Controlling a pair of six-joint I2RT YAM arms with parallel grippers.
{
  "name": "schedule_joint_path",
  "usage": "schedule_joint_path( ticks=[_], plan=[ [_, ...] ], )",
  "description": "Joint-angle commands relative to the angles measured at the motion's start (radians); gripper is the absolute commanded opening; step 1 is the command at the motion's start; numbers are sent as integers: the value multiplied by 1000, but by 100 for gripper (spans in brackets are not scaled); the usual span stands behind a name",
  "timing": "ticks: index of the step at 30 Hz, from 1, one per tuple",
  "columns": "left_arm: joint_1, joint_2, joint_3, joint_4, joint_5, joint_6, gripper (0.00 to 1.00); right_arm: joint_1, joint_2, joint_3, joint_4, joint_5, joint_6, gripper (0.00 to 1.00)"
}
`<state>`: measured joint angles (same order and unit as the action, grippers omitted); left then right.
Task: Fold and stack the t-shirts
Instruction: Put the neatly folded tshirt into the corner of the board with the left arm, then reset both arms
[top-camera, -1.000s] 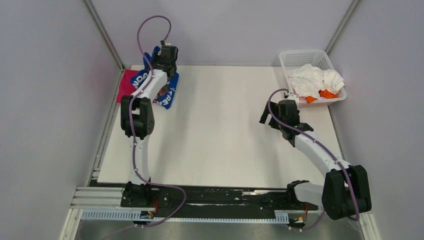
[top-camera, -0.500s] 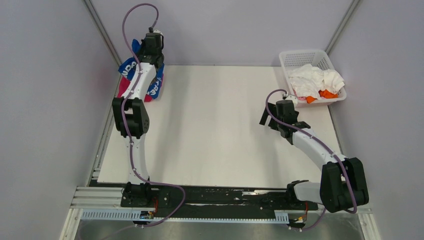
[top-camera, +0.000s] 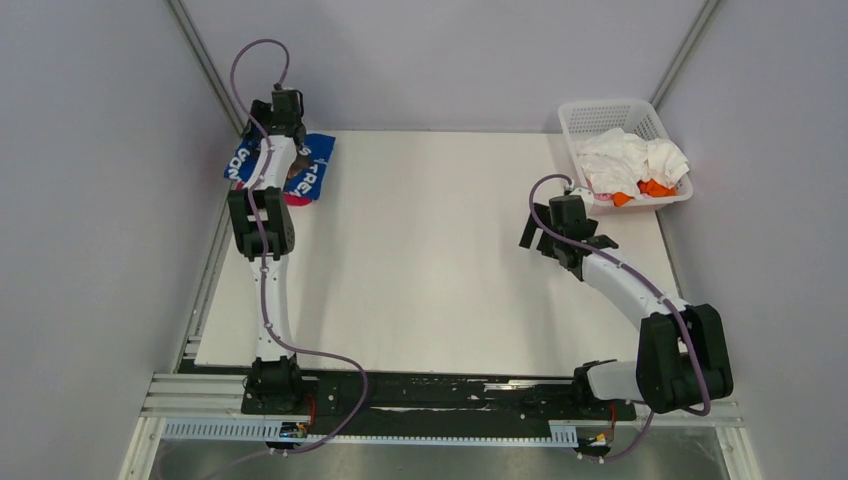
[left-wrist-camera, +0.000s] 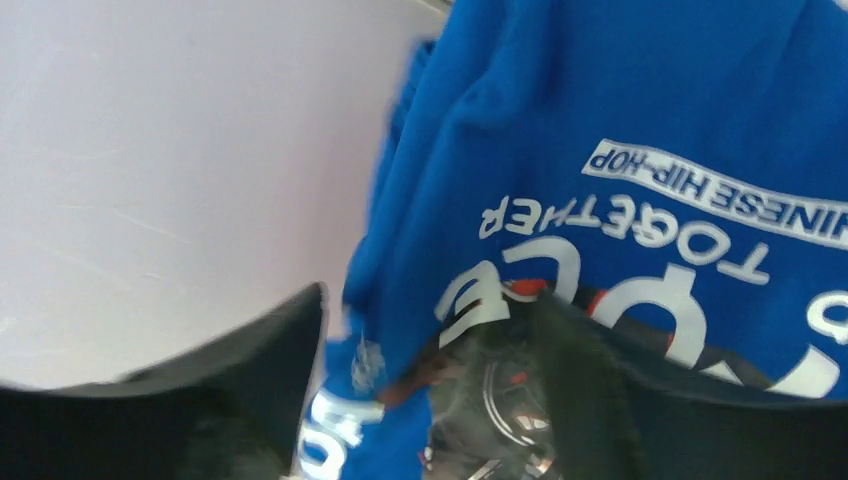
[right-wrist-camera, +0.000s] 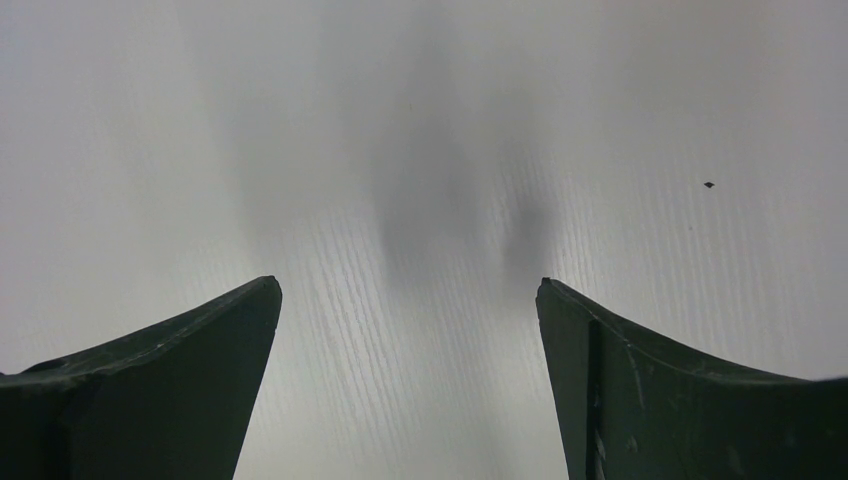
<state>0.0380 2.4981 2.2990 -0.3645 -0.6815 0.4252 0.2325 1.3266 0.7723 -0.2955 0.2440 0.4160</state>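
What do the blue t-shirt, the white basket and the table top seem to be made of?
The blue t-shirt looks like soft matte knit cloth, perhaps cotton: it creases and drapes, with printed lettering. The basket seems moulded white plastic, with lattice walls. The table seems a matte white board, perhaps laminate: the right wrist view shows faint grain.

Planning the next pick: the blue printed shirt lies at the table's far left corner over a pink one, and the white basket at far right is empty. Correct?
No. The basket is not empty: the top external view shows crumpled white shirts and an orange one in it. The blue shirt does lie at the far left corner over the pink one.
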Motion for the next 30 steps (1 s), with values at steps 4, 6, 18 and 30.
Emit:
schedule_joint_path(
  ticks=[4, 6, 18, 30],
  plan=[
    [53, 73, 160, -1, -87, -137, 100, -2, -9, 56, -37, 43, 15, 100],
    [53, 41, 145, -23, -72, -195, 100, -2, -27, 53, -39, 35, 31, 100],
    [47, -323, -143, -178, 279, -630, 100, -4, -181, -8, -48, 10, 111, 100],
    [-209, -1055, -1146, 189, 614, -960, 100, -12, -341, -187, 26, -46, 181, 100]
  ],
)
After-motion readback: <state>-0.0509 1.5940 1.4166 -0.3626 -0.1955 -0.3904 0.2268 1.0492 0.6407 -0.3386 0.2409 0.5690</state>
